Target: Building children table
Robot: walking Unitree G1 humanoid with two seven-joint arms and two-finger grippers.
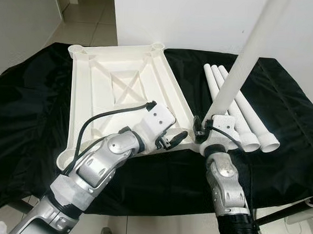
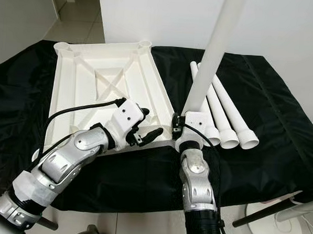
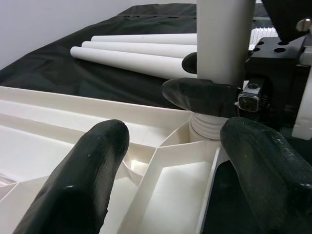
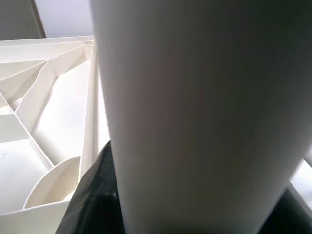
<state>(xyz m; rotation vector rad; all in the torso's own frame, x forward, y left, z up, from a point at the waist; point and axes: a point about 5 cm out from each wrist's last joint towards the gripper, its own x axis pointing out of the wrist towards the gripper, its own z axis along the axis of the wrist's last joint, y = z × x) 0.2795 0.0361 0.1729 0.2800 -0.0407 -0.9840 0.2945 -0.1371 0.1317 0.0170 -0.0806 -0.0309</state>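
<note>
The table top (image 1: pixel 121 89) looks like smooth white plastic, a little shiny. The leg (image 1: pixel 237 74) held upright and the three legs (image 1: pixel 240 113) lying to the right look the same. A black cloth (image 1: pixel 25 120) covers the bench, wrinkled and a bit glossy. The arms are shiny silver metal. The left hand (image 3: pixel 165 161) has black fingers (image 3: pixel 83 180), maybe rubber, finely bumpy.
</note>
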